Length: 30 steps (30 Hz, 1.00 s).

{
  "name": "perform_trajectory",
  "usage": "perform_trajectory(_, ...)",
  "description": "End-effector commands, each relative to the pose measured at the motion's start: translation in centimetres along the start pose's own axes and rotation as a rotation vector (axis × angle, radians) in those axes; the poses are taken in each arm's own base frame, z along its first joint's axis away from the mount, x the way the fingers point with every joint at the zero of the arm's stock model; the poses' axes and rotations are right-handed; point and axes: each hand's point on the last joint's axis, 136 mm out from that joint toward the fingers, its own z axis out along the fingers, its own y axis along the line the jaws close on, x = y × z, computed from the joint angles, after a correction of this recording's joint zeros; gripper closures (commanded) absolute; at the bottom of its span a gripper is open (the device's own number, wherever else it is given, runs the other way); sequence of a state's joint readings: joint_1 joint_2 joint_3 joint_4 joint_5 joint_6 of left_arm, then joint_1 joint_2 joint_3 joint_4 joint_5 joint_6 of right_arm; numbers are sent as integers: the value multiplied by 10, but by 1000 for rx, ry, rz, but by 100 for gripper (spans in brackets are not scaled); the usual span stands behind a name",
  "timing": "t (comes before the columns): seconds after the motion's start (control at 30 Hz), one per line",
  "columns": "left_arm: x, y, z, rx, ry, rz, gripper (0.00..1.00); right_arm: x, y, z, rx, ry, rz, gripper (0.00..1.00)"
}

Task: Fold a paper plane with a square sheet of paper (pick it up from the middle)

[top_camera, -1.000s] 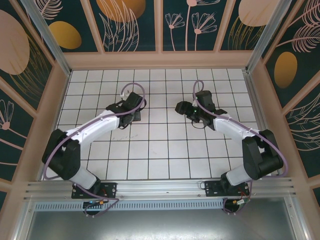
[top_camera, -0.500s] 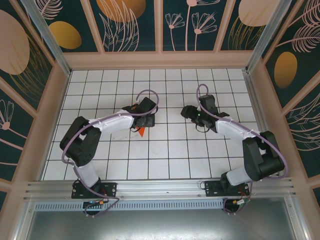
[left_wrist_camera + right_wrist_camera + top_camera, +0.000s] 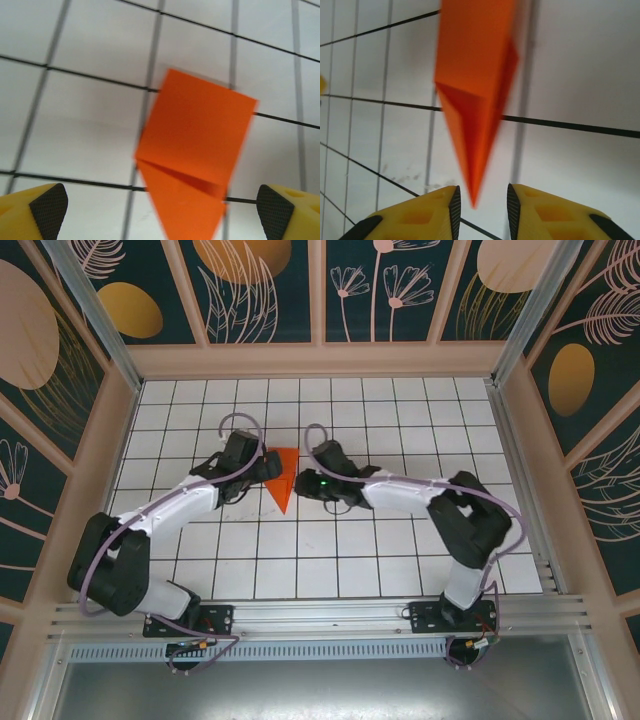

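- Your left hand is spread wide and holds nothing. The unfinished paper plane lies on the desk just ahead of it, its narrowing end reaching in between the fingers.
- Keep that hand low and centred on the plane's body. From there it can pin the paper flat without skewing the crease.
- Your right hand is nearly closed, with a slim gap left. The plane's tip lies beyond and below that gap, apparently unpinched. Close gently and squarely, since thin paper crumples easily.
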State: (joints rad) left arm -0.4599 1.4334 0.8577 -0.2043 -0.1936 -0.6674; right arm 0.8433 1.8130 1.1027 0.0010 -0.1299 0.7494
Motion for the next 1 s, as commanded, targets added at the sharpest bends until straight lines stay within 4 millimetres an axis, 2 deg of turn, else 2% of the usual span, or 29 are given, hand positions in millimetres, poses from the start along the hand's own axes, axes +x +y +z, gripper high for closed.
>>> perform_trajectory(0.0, -6, 29, -6, -48, -54, -98, 1, -2, 27, 27, -18, 3, 0, 70)
perform_trajectory(0.13, -2, 47, -9, -56, -62, -152, 1, 6, 31, 58, 1, 66, 17, 75)
perform_trajectory(0.23, 3, 55, -9, -57, -53, -174, 1, 11, 23, 76, 42, 110, 20, 76)
perform_trajectory(0.33, 5, 58, -9, -53, -47, -184, 2, 19, 11, 86, 100, 149, 8, 77)
perform_trajectory(0.43, 7, 57, -10, -44, -43, -186, 2, 28, -7, 85, 161, 186, -32, 76)
perform_trajectory(0.57, 8, 52, -12, -12, -34, -174, 1, 50, -41, 71, 216, 272, -164, 76)
perform_trajectory(0.7, 13, 43, -12, 47, -10, -153, 1, 71, -87, 38, 255, 349, -378, 76)
perform_trajectory(0.77, 16, 36, -12, 93, 4, -146, 2, 73, -99, 20, 233, 364, -418, 75)
perform_trajectory(0.87, 24, 17, -11, 200, 44, -129, 1, 67, -95, -1, 155, 323, -464, 75)
perform_trajectory(0.97, 31, 4, -10, 277, 85, -127, 2, 45, -71, -23, 91, 209, -431, 73)
